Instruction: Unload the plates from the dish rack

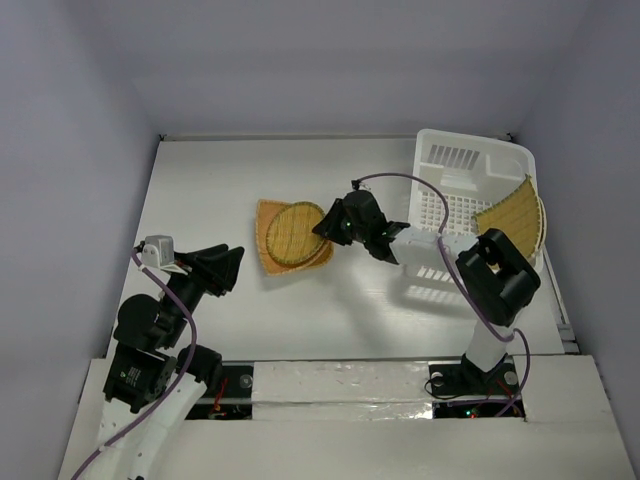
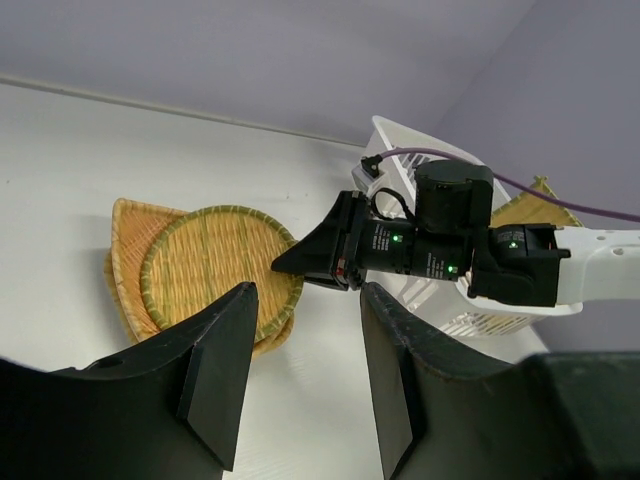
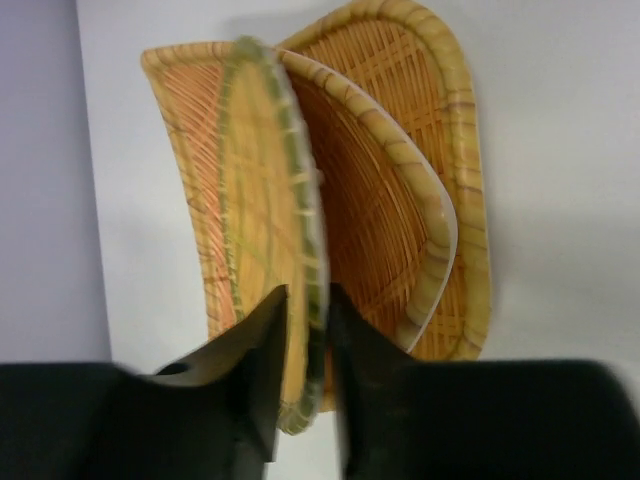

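A small round wicker plate with a green rim (image 1: 291, 233) lies on a stack of two larger wicker plates (image 1: 264, 222) at the table's middle. My right gripper (image 1: 322, 228) is shut on its right rim. In the right wrist view the round plate (image 3: 255, 200) stands tilted between my jaws (image 3: 308, 302), over a fan-shaped plate (image 3: 390, 220) and a rounded square plate (image 3: 455, 150). The white dish rack (image 1: 450, 160) stands at the back right with a large woven plate (image 1: 512, 215) leaning in it. My left gripper (image 1: 233, 266) is open and empty, left of the stack.
The left wrist view shows the round plate (image 2: 215, 265), the right gripper (image 2: 295, 265) and the rack (image 2: 392, 135) beyond my open left gripper (image 2: 305, 370). Walls enclose the table on three sides. The right arm's elbow (image 1: 500, 275) hangs beside the rack.
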Motion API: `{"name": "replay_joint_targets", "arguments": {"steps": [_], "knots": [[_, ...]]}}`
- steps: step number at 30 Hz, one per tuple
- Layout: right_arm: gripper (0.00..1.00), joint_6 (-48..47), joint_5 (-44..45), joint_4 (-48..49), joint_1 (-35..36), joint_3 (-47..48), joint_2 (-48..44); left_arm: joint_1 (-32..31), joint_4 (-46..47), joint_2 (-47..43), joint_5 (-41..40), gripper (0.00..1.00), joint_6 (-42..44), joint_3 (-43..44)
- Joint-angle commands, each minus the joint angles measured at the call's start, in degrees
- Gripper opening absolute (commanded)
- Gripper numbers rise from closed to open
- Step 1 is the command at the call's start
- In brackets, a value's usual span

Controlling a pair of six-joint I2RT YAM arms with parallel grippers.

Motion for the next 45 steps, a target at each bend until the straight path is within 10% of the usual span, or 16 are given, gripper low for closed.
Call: {"name": "replay_joint_targets", "arguments": {"steps": [1,6,12,23,25,27,29,38,45], "knots": [[0.34,-0.5,0.7,3.8,2.0,1.4,-0.6,-0.3,1.9,0.4,0.3,0.42,-0.4,0.1],[0.81,-5.8,8.5,-8.8,3.7,6.5,-1.3,-0.3,1.8,0.1,0.4,0.43,-0.4,0.0],[0.98,-11.3,18.6,-23.8,6.7,13.0,-1.0,-0.3,1.9,-0.2,0.5,0.43,-0.3,0.0],[0.92,-15.0,26.6,-36.8,7.2,17.2,-6.8,-0.3,2.1,0.5,1.1,0.43,0.2,0.0],[0.64,-14.6,29.5,-39.1,7.2,17.3,-8.5,-0.3,2.1,0.3,1.1,0.42,0.0,0.0],[0.13,-13.5,35.5,-42.0,7.2,16.3,-13.9,-0.3,2.1,-0.4,1.2,0.41,0.0,0.0],[0.0,-13.3,40.1,-46.3,5.3,13.9,-21.1,-0.3,2.1,-1.0,1.0,0.34,-0.1,-0.1],[0.0,-24.3,40.8,-62.0,-20.7,13.2,-45.6,-0.3,1.7,2.3,1.3,0.22,0.2,0.1],[0.48,-34.5,37.6,-69.6,-36.9,18.0,-42.3,-0.3,2.0,1.3,1.9,0.26,0.4,0.0]]}}
